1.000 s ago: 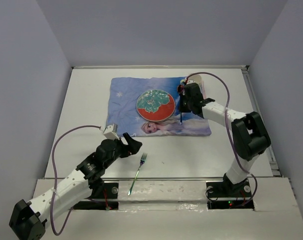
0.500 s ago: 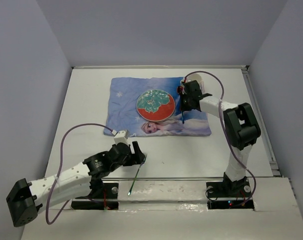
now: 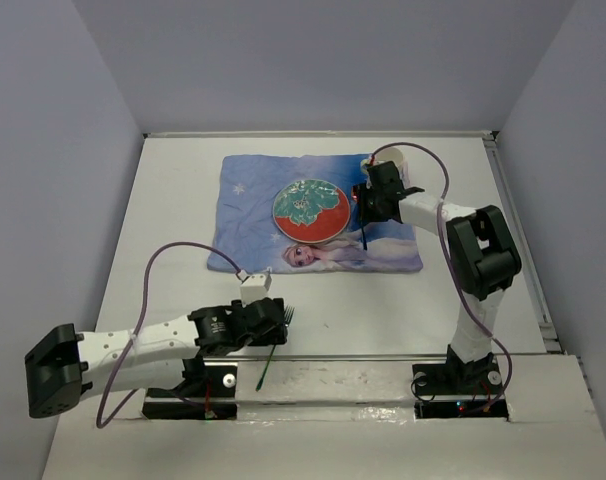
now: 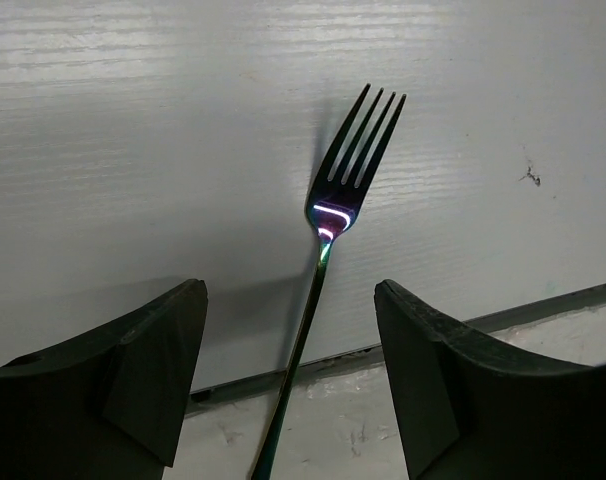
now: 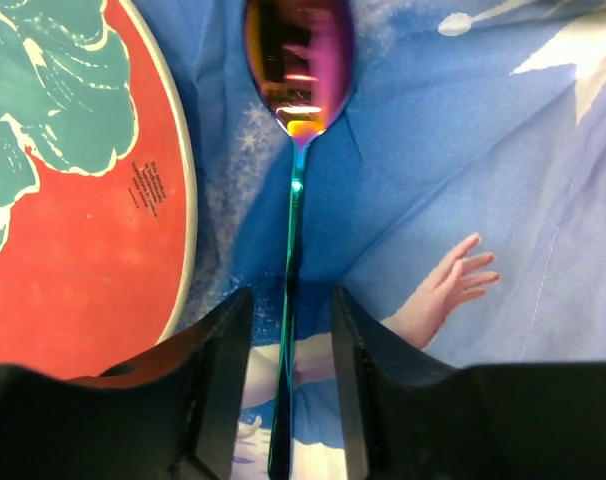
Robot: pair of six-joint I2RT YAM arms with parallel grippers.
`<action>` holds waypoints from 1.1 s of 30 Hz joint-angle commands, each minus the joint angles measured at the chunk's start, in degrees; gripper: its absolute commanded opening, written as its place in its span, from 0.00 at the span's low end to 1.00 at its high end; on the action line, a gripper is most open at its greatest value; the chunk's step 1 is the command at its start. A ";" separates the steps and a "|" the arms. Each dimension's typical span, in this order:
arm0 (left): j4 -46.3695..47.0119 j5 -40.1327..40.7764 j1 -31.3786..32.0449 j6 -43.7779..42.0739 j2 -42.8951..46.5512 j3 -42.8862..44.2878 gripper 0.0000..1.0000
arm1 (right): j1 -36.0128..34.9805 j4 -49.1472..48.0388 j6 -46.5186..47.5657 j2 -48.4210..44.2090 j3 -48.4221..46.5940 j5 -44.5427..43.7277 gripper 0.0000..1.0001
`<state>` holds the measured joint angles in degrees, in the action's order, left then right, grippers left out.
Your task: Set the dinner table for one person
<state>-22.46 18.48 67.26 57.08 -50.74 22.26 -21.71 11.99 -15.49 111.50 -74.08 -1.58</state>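
Lining up on the fork, with the spoon laid beside the plate.

I have the left gripper (image 3: 271, 320) low over the fork (image 4: 355, 150), jaws wide on either side of the handle and gripping nothing. The fork lies on the bare table (image 3: 173, 230) near the front edge, tines pointing away, its handle crossing onto the ledge (image 4: 343, 430), well apart from the setting. The right gripper (image 5: 291, 300) sits over the spoon (image 5: 298, 60) on the mat (image 3: 248, 195), fingers narrowly parted with a sliver of gap each side of the handle, so I judge it unclamped. The spoon lies flat just right of the plate (image 5: 103, 220), where a diner would reach for it. The white table spreads under the mat and out to the walls. I reckon the fork belongs left of the plate.
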 commanded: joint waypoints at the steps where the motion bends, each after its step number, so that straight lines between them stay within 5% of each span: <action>1: -3.38 3.85 1.20 1.98 -3.39 3.84 0.77 | 0.01 -0.91 -1.21 -4.97 1.22 -1.84 0.49; 11: -3.38 2.09 5.06 1.28 -12.10 5.95 0.43 | -5.17 -5.66 -5.16 -19.91 11.15 1.67 0.51; 15: -2.51 3.31 7.44 2.24 -15.43 6.39 0.38 | -8.51 -8.82 -7.36 -25.00 15.36 3.96 0.51; 21: -4.61 7.35 11.57 3.82 -23.52 9.90 0.00 | -13.96 -11.37 -9.21 -31.51 20.64 4.13 0.51; 28: -8.04 13.77 7.27 1.03 -14.03 14.56 0.00 | -14.50 -11.02 -10.53 -44.78 28.99 3.61 0.51; 33: 1.43 13.34 -8.53 -13.27 -7.45 19.03 0.00 | -14.50 -13.22 -12.64 -50.85 33.91 4.58 0.51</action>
<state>-27.29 27.49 67.26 54.89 -62.26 35.79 -36.07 2.72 -26.20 63.40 -43.00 2.61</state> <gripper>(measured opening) 0.025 0.513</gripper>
